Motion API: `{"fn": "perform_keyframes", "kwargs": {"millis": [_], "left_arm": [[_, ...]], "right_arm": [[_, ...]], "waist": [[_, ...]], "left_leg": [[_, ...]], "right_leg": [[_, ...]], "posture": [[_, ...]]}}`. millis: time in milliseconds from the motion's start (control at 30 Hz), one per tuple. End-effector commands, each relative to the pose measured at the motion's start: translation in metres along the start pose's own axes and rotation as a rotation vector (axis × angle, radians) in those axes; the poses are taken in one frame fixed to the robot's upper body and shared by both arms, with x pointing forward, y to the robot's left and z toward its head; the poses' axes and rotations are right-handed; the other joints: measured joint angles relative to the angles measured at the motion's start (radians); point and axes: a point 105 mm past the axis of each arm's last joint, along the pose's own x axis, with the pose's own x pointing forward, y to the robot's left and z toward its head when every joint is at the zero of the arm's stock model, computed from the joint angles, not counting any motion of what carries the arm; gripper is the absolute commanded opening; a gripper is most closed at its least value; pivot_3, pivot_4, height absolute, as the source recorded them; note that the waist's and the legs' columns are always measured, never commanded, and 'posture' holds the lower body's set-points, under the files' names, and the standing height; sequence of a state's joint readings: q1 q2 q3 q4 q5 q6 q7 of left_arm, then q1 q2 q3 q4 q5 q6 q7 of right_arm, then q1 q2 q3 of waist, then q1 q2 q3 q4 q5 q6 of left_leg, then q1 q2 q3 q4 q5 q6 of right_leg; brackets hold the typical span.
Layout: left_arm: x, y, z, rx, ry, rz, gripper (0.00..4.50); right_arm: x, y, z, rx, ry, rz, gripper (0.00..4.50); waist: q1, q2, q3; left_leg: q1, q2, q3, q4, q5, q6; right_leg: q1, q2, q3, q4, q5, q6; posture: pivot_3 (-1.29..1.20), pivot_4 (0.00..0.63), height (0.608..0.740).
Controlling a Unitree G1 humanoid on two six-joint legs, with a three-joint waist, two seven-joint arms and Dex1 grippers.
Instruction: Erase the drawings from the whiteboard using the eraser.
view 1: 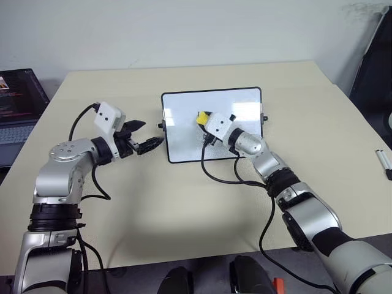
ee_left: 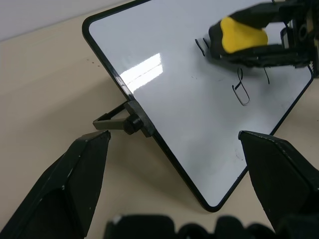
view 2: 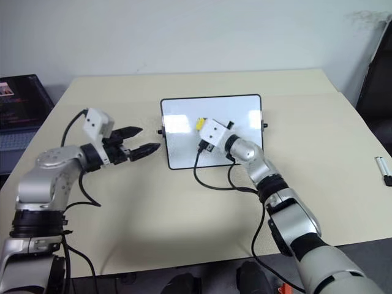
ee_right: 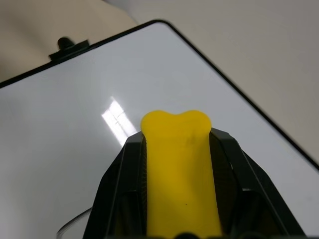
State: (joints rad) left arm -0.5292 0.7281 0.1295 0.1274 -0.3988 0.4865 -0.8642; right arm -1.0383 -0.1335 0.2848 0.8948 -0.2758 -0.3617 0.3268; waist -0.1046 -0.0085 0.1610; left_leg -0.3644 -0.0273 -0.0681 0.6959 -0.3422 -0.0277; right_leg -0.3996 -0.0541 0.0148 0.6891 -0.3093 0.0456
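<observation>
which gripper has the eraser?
The right gripper, shut on the yellow eraser over the whiteboard. The left gripper is open, beside the board.

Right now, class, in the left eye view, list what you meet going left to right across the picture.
Laptop → left gripper, fingers open → whiteboard → eraser held in right gripper → marker pen.

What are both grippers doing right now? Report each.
Left gripper: open, holding nothing, beside the whiteboard.
Right gripper: shut on the eraser, over the whiteboard.
</observation>
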Motion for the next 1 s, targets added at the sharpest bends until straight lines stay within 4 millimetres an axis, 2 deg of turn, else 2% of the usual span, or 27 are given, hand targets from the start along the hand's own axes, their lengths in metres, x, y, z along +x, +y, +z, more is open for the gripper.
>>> {"fn": "perform_keyframes", "kwargs": {"millis": [33, 200, 333, 600, 700, 767, 867, 1000], "left_arm": [[-0.008, 0.005, 0.012, 0.041, -0.039, 0.026, 4.50], [-0.008, 0.002, 0.012, 0.042, -0.039, 0.017, 4.50], [-0.008, 0.001, 0.012, 0.043, -0.039, 0.015, 4.50], [-0.006, 0.000, 0.015, 0.046, -0.049, 0.008, 4.50], [-0.006, 0.000, 0.015, 0.046, -0.049, 0.007, 4.50], [-0.005, -0.001, 0.015, 0.045, -0.048, 0.005, 4.50], [-0.004, -0.001, 0.015, 0.045, -0.048, 0.003, 4.50], [-0.004, -0.001, 0.015, 0.043, -0.049, 0.001, 4.50]], "right_arm": [[0.011, -0.026, 0.026, -0.027, -0.064, -0.083, 1.34], [0.024, -0.018, 0.018, -0.011, 0.023, -0.072, 1.34], [0.026, 0.004, 0.002, -0.002, 0.103, 0.007, 1.34], [0.011, 0.039, -0.034, 0.004, 0.203, 0.127, 1.33], [0.008, 0.044, -0.038, 0.004, 0.203, 0.146, 1.33], [0.009, 0.041, -0.033, 0.002, 0.177, 0.130, 1.33], [0.014, 0.023, -0.017, 0.006, 0.109, 0.065, 1.33], [0.018, -0.011, 0.003, 0.003, 0.039, -0.064, 1.33]], "waist": [[-0.002, 0.000, 0.000], [-0.007, 0.000, 0.000], [-0.009, 0.000, 0.000], [-0.008, -0.001, -0.001], [-0.007, -0.001, -0.001], [-0.007, -0.001, -0.001], [-0.005, -0.001, -0.001], [-0.005, -0.001, -0.001]], "left_leg": [[0.000, 0.000, 0.000, 0.000, 0.000, 0.000], [0.000, 0.000, 0.001, 0.000, 0.000, 0.000], [0.000, 0.000, 0.001, 0.000, 0.000, 0.000], [0.002, 0.000, 0.001, 0.001, 0.002, -0.003], [0.003, 0.000, 0.001, 0.001, 0.003, -0.003], [0.004, 0.000, 0.001, 0.001, 0.004, -0.003], [0.004, 0.000, 0.001, 0.001, 0.005, -0.004], [0.001, 0.000, 0.001, 0.001, 0.005, -0.004]], "right_leg": [[0.000, 0.000, 0.000, 0.000, 0.000, 0.000], [-0.001, 0.000, 0.000, 0.001, 0.000, 0.000], [-0.001, 0.000, 0.001, 0.001, 0.000, 0.000], [-0.001, 0.000, 0.002, 0.007, 0.000, 0.000], [0.000, 0.000, 0.002, 0.009, 0.000, 0.000], [0.000, 0.000, 0.002, 0.009, 0.001, -0.002], [0.000, 0.000, 0.002, 0.010, 0.002, -0.003], [-0.003, 0.000, 0.002, 0.010, 0.002, -0.003]], "posture": [[0.00, 0.150, 0.740], [0.00, 0.150, 0.740], [0.00, 0.150, 0.740], [0.00, 0.150, 0.740], [0.00, 0.150, 0.740], [0.00, 0.150, 0.740], [0.00, 0.150, 0.740], [0.00, 0.150, 0.740]]}}
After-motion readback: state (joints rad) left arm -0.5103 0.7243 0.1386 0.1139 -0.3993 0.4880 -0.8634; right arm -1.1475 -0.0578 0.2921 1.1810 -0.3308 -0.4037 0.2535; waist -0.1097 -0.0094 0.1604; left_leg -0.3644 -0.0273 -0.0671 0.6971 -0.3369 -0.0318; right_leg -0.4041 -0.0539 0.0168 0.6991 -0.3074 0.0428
